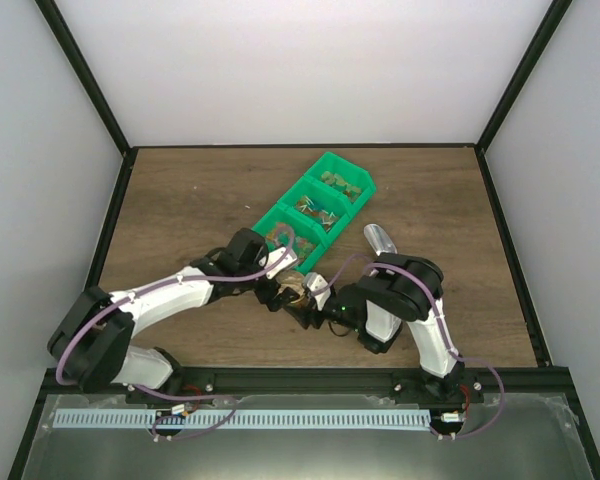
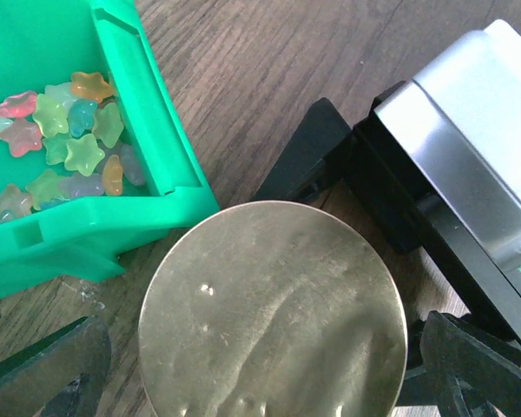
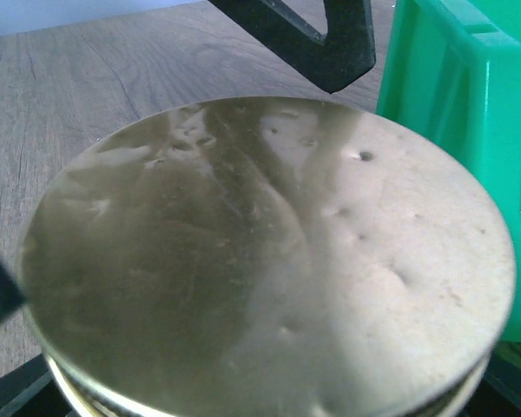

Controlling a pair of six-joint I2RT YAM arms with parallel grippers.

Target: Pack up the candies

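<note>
Gold-lidded jar [image 2: 273, 313] stands just beside green bin [image 2: 165, 174] of candies [image 2: 69, 130].
Left gripper [image 2: 260, 347] fully open, straddling jar, holding nothing: centre before closing. Right gripper [image 1: 318, 303] at jar, holding it.

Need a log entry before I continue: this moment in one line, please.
left gripper open, flanking lid | right gripper holding jar | candies in bin | scoop on table

Brown wooden table [image 1: 180, 200], plain white walls [image 1: 310, 70]
</note>
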